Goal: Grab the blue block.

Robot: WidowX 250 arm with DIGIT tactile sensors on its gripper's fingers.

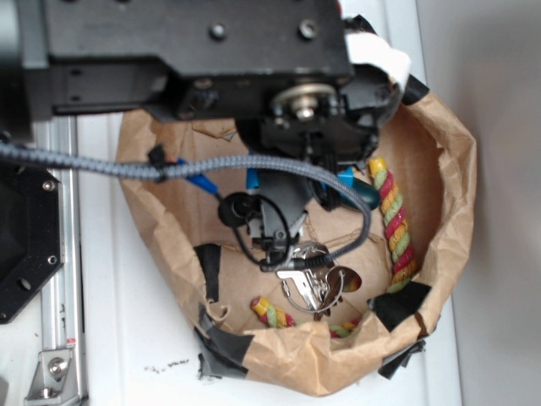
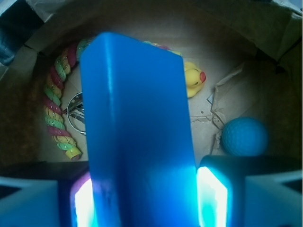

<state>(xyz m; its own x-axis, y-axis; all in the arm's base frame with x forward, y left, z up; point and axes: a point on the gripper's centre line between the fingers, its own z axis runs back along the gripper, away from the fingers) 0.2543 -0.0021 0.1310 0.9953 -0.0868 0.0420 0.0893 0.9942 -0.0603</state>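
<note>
Paper walls are being seen on every side in the exterior view, where a brown paper bag (image 1: 439, 194) with a rolled rim, patched with black tape (image 1: 221, 345), is standing on a white table (image 1: 135, 338). Room inside is being narrowed by those walls and by the black arm (image 1: 194, 51), which is covering the upper half of the bag while its grey cable (image 1: 169, 169) is being draped across the opening. Along the right wall a twisted rope (image 1: 393, 222) of red, yellow and green is lying, and a bunch of metal rings (image 1: 308, 279) is resting near the bottom edge. In the wrist view the blue block (image 2: 137, 142) is being clamped between the two fingers of the gripper (image 2: 142, 198), whose pads are being pressed against its left and right faces, closed only as far as the block's width. The block is being held upright before the camera, above the bag floor; it is being shown as a smooth, saturated blue slab with sharp edges and a glossy streak down one face. Behind it a yellow duck (image 2: 193, 79) is being partly hidden, and a blue ball (image 2: 245, 137) is lying well apart at the right, beside a torn paper flap.
</note>
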